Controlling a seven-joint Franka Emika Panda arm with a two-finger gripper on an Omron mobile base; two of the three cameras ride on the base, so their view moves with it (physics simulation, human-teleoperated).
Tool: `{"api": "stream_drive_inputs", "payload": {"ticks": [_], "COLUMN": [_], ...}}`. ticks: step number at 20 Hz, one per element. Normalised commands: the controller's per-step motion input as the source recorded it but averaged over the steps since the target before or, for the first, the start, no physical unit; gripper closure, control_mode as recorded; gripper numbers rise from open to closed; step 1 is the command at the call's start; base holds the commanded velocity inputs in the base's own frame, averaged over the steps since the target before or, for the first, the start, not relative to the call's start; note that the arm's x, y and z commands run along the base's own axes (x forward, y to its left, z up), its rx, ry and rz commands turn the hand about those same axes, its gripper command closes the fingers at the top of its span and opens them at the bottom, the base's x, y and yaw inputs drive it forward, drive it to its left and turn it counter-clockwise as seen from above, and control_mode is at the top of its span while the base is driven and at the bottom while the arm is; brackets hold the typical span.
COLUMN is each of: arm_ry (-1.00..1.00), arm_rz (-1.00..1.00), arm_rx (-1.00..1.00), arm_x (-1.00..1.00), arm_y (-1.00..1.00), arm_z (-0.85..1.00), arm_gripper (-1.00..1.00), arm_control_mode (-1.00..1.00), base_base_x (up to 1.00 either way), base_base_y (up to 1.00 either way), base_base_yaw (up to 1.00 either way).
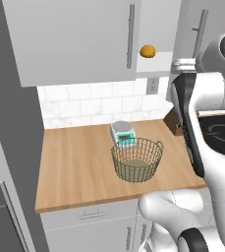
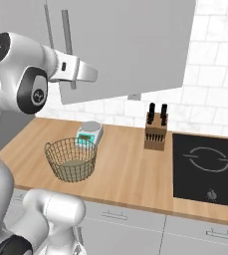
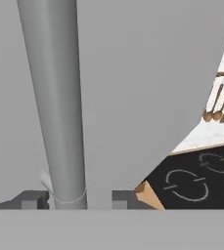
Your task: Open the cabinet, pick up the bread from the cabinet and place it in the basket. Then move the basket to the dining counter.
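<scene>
The cabinet stands open, its grey door (image 2: 130, 45) swung out over the worktop. My gripper (image 3: 68, 199) is open around the door's long silver bar handle (image 3: 55, 97), which runs up between the two fingertips (image 3: 33, 199). The bread (image 1: 147, 50), a small golden-orange lump, lies on the white shelf (image 1: 158, 62) inside the opened cabinet. The wire basket (image 1: 136, 160) (image 2: 71, 159) sits with nothing in it on the wood worktop (image 1: 79, 162), below and in front of the cabinet. The dining counter is out of view.
A small kitchen scale (image 1: 123, 133) (image 2: 89, 133) stands right behind the basket. A knife block (image 2: 155, 130) stands by the tiled wall, beside a black cooktop (image 2: 207, 167). A wider closed wall cabinet door (image 1: 70, 39) hangs to the left. My arm (image 1: 192, 128) crosses in front of the cooktop.
</scene>
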Motion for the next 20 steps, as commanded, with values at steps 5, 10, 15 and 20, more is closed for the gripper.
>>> {"api": "stream_drive_inputs", "payload": {"ticks": [5,10,15,20], "arm_ry": [0.1,-0.02,0.01,0.17], "arm_rz": [-0.05,0.0,0.0,-0.03], "arm_rx": [0.01,-0.28,-0.64,-0.7], "arm_x": [-0.96,-1.0,-0.49,0.47], "arm_y": [-0.6,0.66,1.0,1.0], "arm_z": [0.0,-0.02,-0.02,0.0], "arm_gripper": [-1.0,-1.0,-1.0,-1.0], "arm_control_mode": [-1.0,-1.0,-1.0,-1.0], "base_base_x": [0.0,0.0,0.0,0.0], "base_base_y": [0.0,0.0,0.0,0.0], "base_base_yaw": [0.0,0.0,0.0,0.0]}}
